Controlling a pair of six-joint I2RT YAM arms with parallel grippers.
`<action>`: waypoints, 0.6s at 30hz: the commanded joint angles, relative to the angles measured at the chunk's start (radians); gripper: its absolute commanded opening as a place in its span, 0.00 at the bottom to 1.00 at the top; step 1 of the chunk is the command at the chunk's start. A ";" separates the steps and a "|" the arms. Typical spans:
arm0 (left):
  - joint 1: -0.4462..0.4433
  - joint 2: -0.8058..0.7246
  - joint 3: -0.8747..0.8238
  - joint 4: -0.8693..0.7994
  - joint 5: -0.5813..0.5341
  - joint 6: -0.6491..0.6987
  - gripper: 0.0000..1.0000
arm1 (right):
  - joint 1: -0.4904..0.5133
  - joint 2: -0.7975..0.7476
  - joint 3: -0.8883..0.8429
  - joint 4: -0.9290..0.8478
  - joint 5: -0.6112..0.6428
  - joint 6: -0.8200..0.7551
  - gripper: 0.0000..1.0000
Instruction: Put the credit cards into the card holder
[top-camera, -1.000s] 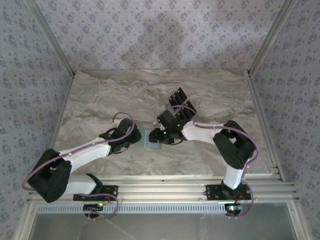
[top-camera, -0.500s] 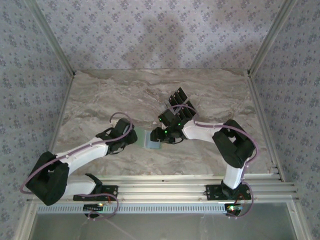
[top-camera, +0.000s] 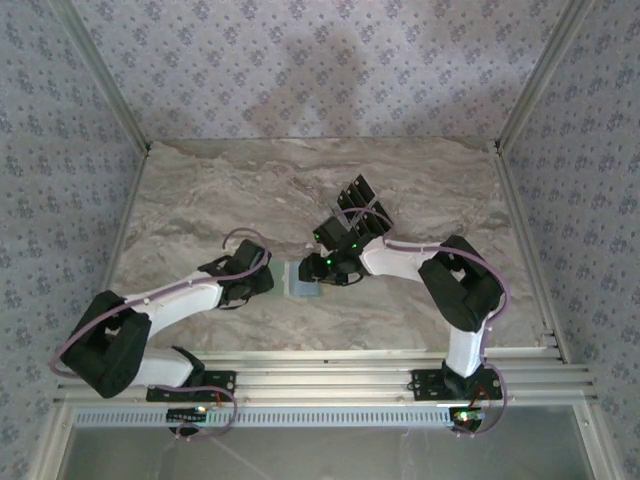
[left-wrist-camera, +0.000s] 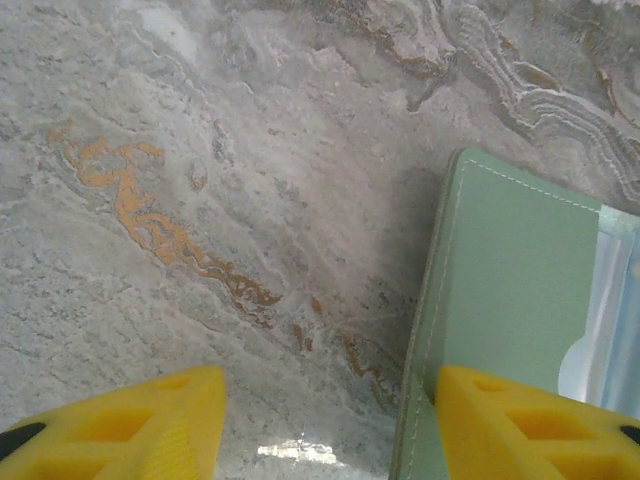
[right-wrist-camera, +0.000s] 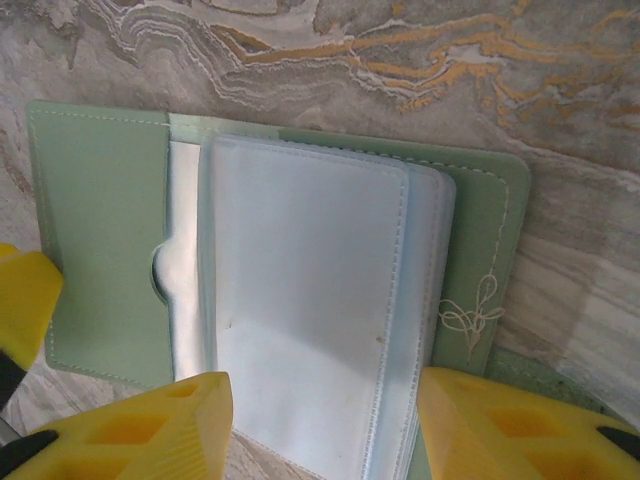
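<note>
Card holder (right-wrist-camera: 100, 230) lay open, sleeves (right-wrist-camera: 310, 300) seemingly unfilled; your left gripper (left-wrist-camera: 325, 385) and right gripper (right-wrist-camera: 322, 380) both stood spread, holding nothing, insertion outstanding.

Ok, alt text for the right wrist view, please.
A pale green card holder lies open on the marble table, its clear plastic sleeves fanned in the middle. The right gripper, with its yellow fingers apart, straddles the sleeves' lower edge.

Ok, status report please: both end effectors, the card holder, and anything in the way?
Left end effector open at card holder edge. Right end effector open over clear sleeves. Card holder lies open on table. No obstacle seen.
</note>
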 joint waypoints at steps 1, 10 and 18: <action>0.003 0.018 -0.012 0.011 0.011 0.009 0.57 | -0.004 0.029 0.031 -0.032 -0.018 -0.021 0.54; 0.003 0.046 -0.023 0.037 0.019 0.016 0.58 | 0.005 0.049 0.056 -0.046 -0.029 -0.034 0.53; 0.003 0.048 -0.030 0.051 0.025 0.022 0.58 | 0.025 0.061 0.090 -0.087 -0.014 -0.066 0.48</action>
